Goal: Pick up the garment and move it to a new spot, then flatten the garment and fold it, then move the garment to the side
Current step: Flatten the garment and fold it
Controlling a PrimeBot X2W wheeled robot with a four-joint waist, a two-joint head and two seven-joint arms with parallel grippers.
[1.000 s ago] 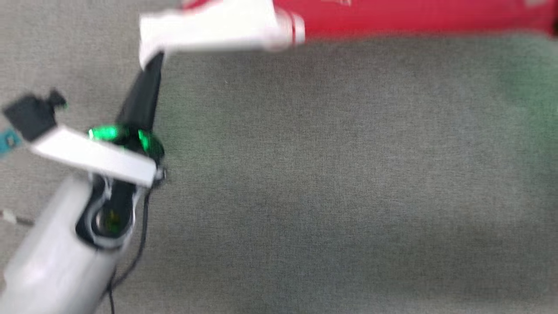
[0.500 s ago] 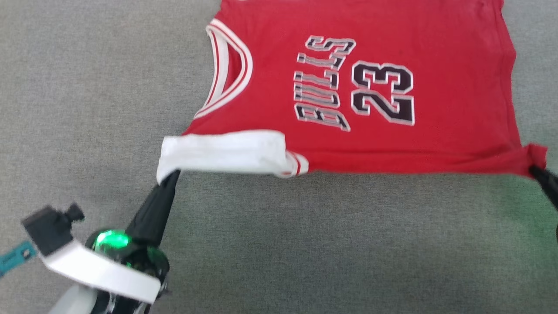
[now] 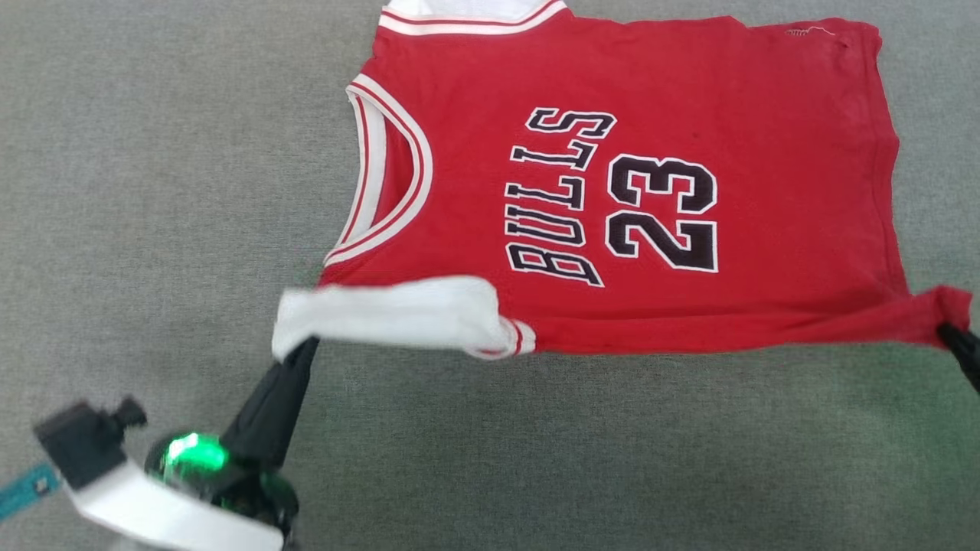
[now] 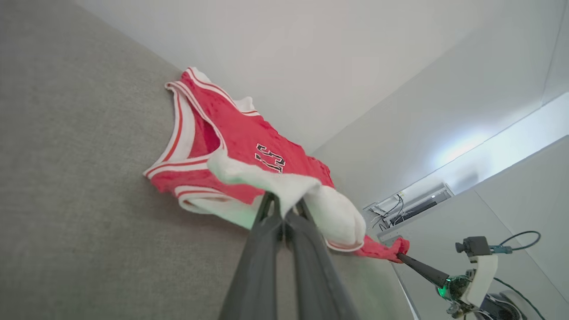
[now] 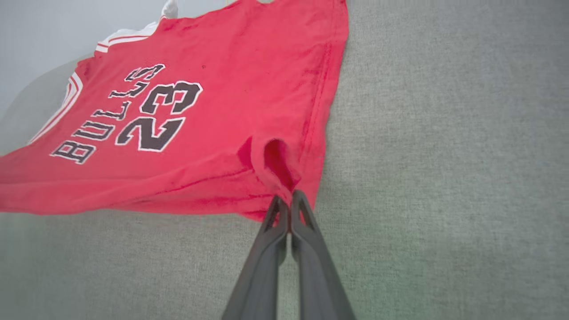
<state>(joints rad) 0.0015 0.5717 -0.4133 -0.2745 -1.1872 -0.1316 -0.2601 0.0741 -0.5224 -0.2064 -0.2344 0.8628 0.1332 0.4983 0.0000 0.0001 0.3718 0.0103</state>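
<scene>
Our left tool (image 3: 305,350) is clamping shut on the white sleeve (image 3: 390,314), and our right tool (image 3: 953,334) is pinching the red hem corner (image 3: 938,306). The Bulls 23 jersey (image 3: 766,153) is lying on the grey counter (image 3: 153,191) toward twelve o'clock from both, its long axis running nine to three, collar at nine. We are reckoning the near edge between the tools goes toward twelve next.

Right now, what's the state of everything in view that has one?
garment: spread print-up on the grey surface, near edge stretched between the grippers.
white sleeve: bunched, lifted.
left gripper: shut on the white sleeve.
right gripper: shut on the red hem corner.
left wrist light: lit green.
</scene>
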